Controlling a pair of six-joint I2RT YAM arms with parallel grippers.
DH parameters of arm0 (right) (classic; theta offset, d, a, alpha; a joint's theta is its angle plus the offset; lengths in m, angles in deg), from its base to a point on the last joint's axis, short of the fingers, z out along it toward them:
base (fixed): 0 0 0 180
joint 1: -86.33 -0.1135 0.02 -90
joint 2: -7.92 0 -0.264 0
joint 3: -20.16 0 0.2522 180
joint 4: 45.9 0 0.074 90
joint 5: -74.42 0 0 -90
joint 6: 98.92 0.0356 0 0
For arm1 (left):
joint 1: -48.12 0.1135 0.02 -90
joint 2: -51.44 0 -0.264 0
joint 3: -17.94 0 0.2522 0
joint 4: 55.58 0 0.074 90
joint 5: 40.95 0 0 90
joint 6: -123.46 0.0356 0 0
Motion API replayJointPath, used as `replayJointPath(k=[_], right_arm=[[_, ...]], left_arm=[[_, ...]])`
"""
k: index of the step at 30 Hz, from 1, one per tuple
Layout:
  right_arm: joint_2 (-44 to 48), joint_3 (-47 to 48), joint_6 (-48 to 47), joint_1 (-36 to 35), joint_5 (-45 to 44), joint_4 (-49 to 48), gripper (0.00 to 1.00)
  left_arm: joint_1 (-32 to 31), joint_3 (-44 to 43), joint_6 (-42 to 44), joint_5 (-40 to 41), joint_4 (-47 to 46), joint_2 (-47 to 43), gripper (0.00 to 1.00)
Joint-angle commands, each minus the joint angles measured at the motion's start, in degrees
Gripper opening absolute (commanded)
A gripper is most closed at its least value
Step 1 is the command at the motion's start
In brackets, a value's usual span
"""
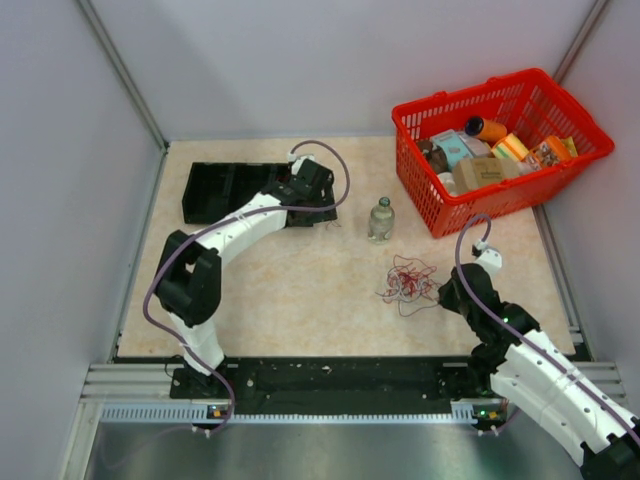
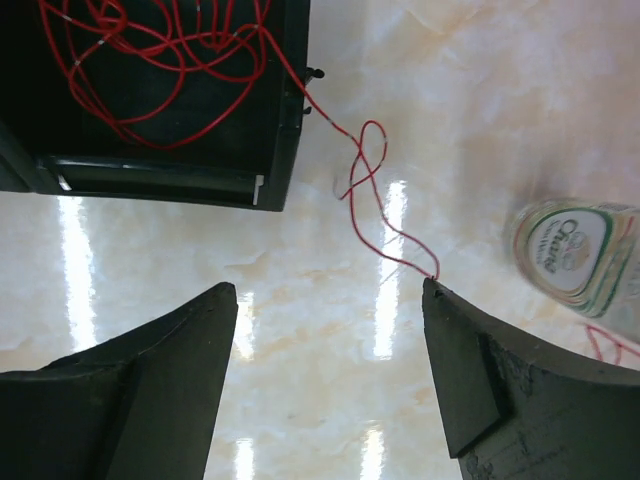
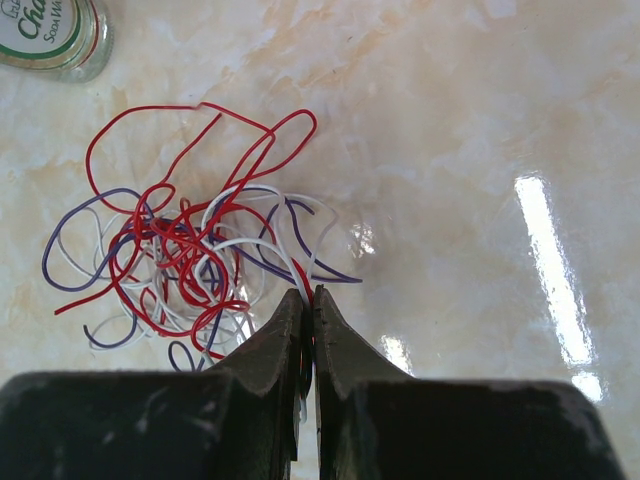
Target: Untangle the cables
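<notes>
A tangle of red, white and blue-grey cables [image 1: 405, 282] lies on the table right of centre; it fills the left half of the right wrist view [image 3: 185, 255]. My right gripper [image 3: 308, 296] is shut on strands at the tangle's near edge, red and white wire pinched between the jaws. A separate red cable [image 2: 160, 60] lies bunched in the black tray [image 2: 180, 170], with one strand trailing out over the table to the tip of my left gripper's right finger [image 2: 470, 340]. My left gripper [image 2: 330, 290] is open and empty, above the table beside the tray [image 1: 225, 190].
A small glass bottle [image 1: 381, 219] stands between the tray and the tangle; it also shows in the left wrist view [image 2: 575, 255] and right wrist view [image 3: 50, 35]. A red basket [image 1: 545, 190] of groceries stands at the back right. Grey walls enclose the table.
</notes>
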State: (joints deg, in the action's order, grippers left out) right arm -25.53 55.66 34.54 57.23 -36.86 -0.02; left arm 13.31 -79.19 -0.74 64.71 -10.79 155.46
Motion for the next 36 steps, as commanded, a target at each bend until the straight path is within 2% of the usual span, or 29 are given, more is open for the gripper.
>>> replayJointPath(k=[1, 5, 13, 16, 17, 19, 20, 22, 28, 31, 33, 36], right_arm=[[0.5, -0.6, -0.8, 0.4, 0.4, -2.7, 0.00], [1.6, -1.0, -0.9, 0.3, 0.5, -2.7, 0.00], [1.3, -0.7, -1.1, 0.4, 0.5, -2.8, 0.00], [1.3, -0.7, -1.1, 0.3, 0.4, -2.7, 0.00], [1.4, -0.6, -1.2, 0.4, 0.4, -2.7, 0.00], [1.4, -0.7, -1.1, 0.4, 0.5, -2.7, 0.00], [1.4, -0.7, -1.2, 0.4, 0.5, -2.7, 0.00], [1.4, -0.7, -1.2, 0.4, 0.4, -2.7, 0.00], [1.4, -0.7, -1.2, 0.3, 0.2, -2.8, 0.00], [1.4, -0.6, -1.0, 0.3, 0.0, -2.8, 0.00], [1.2, -0.7, -1.1, 0.3, 0.1, -2.8, 0.00], [1.4, -0.8, -1.1, 0.4, 0.3, -2.8, 0.00]], left_arm=[[0.1, -0.7, -15.0, -3.1, -2.3, -0.2, 0.77], [0.7, -4.4, -20.8, -6.1, 0.7, 3.4, 0.77], [1.9, -0.2, -30.1, -13.8, -6.0, 5.4, 0.67], [2.5, -0.7, -29.7, -13.8, -6.7, 6.2, 0.50], [2.8, -0.8, -29.3, -13.9, -7.1, 6.3, 0.38], [3.8, -0.7, -28.1, -15.3, -8.2, 6.4, 0.04], [4.3, -0.7, -27.6, -15.4, -8.0, 6.1, 0.00], [5.5, 0.5, -24.8, -17.1, -9.3, 4.0, 0.00], [12.6, 9.0, -12.0, -22.8, -21.9, -4.0, 0.00], [15.7, 4.5, -7.0, -25.3, -16.9, -1.9, 0.00], [17.9, 1.2, -4.6, -32.2, -14.5, 0.0, 0.00], [19.3, -1.6, -2.1, -31.7, -12.1, 1.8, 0.00]])
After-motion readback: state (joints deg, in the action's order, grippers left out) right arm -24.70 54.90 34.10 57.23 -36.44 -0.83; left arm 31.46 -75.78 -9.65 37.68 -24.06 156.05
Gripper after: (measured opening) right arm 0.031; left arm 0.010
